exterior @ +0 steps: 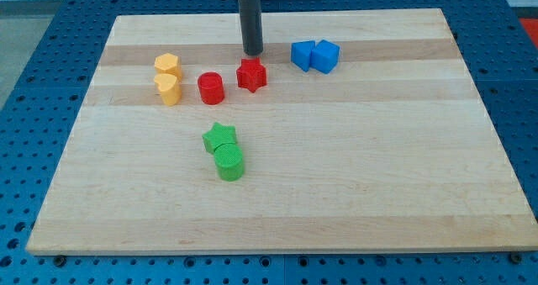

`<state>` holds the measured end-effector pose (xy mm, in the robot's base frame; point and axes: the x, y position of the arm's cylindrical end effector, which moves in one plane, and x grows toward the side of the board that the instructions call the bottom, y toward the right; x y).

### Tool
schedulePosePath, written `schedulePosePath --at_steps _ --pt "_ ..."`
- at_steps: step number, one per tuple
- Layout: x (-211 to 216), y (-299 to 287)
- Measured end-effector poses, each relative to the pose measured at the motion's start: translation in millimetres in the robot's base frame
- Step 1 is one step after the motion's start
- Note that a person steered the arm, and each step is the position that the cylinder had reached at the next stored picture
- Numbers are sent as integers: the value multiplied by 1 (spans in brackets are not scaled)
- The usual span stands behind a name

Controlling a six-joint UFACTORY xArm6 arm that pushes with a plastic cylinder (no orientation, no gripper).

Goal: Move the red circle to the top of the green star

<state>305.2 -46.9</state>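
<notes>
Right now my tip [253,52] sits just above red star [251,75], w/ red circle [210,88] beside; no gripper.

My arm shows only as a straight, smooth, dark grey rod [250,16], round in section, ending at my tip [253,52] in a blunt flat end.

Eight blocks sit on the board, two of each colour. Red: one circle [210,88] and one star [251,75], upper centre. Green: one star [219,138] and one cylinder [229,162], mid-frame. Yellow: two blocks [167,65] [169,89], upper left. Blue: two blocks [302,55] [324,56], upper right of centre.
</notes>
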Motion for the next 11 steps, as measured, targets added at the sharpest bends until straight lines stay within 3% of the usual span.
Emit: schedulePosePath --at_steps 2,3,4,6,7,8,10,11 --pt "166 6" --pt "230 12" --pt "203 11" --pt "22 -20" --pt "16 -59" --pt "51 -79" --pt "77 -79" --pt "145 -79"
